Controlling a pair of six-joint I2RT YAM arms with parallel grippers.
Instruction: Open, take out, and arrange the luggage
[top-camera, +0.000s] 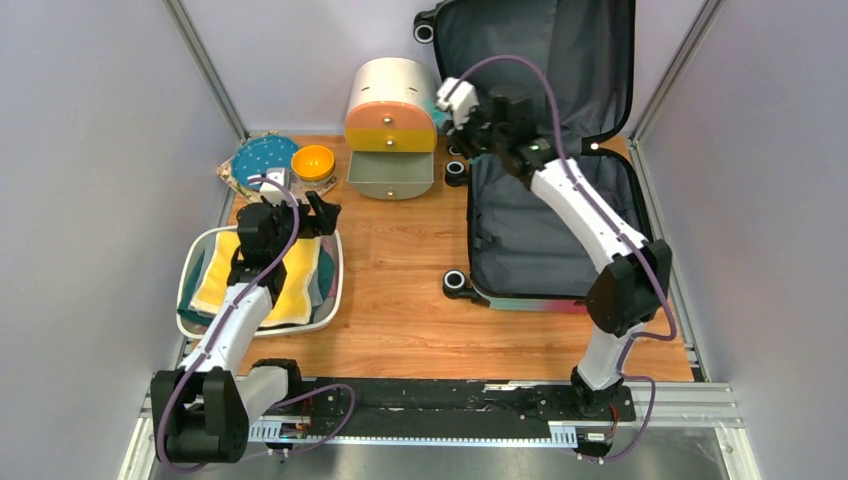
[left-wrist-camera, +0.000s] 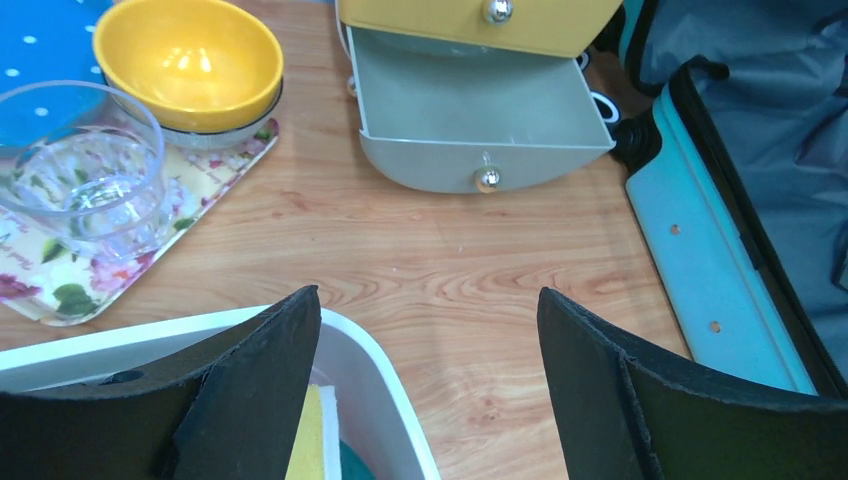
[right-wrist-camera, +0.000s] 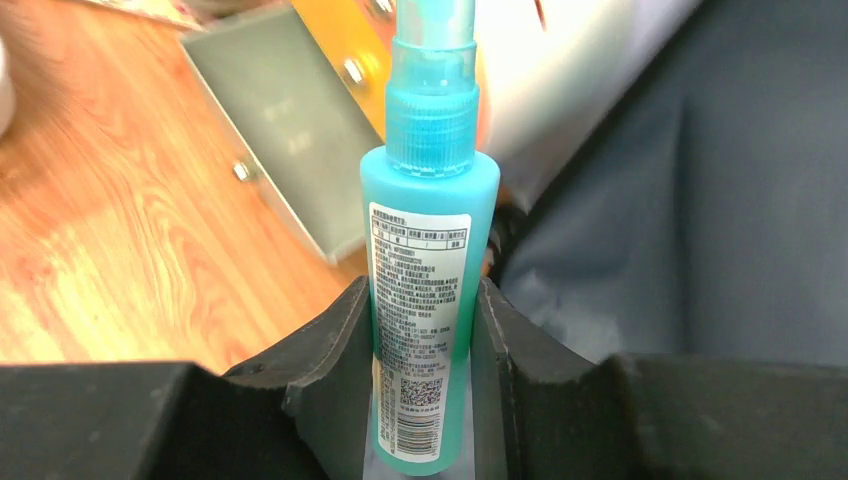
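Nearest to me, my left pincer (left-wrist-camera: 430, 390) hangs with its two fingers spread wide apart and nothing between them, over the far corner of the white basin (left-wrist-camera: 385, 395), where a yellow cloth (top-camera: 300, 280) lies folded. The luggage (top-camera: 530, 230) sits to the right of that pincer, across a stretch of bare wooden table (top-camera: 400, 290), its teal edge and dark lining showing at the side of the left wrist view. Farther out, my right pincer (right-wrist-camera: 425, 330) is clamped on a teal spray bottle (right-wrist-camera: 430, 200), label facing the camera and cap upward (the print is too small to read). That pincer is held above the far left corner of the luggage's flat half, near the hinge, so the grey lining lies below it and to its right. Just left of it is the grey drawer (top-camera: 390, 175), pulled open from the round cream cabinet (top-camera: 392, 95). Farthest back, the luggage lid (top-camera: 540, 60) stands upright against the wall.
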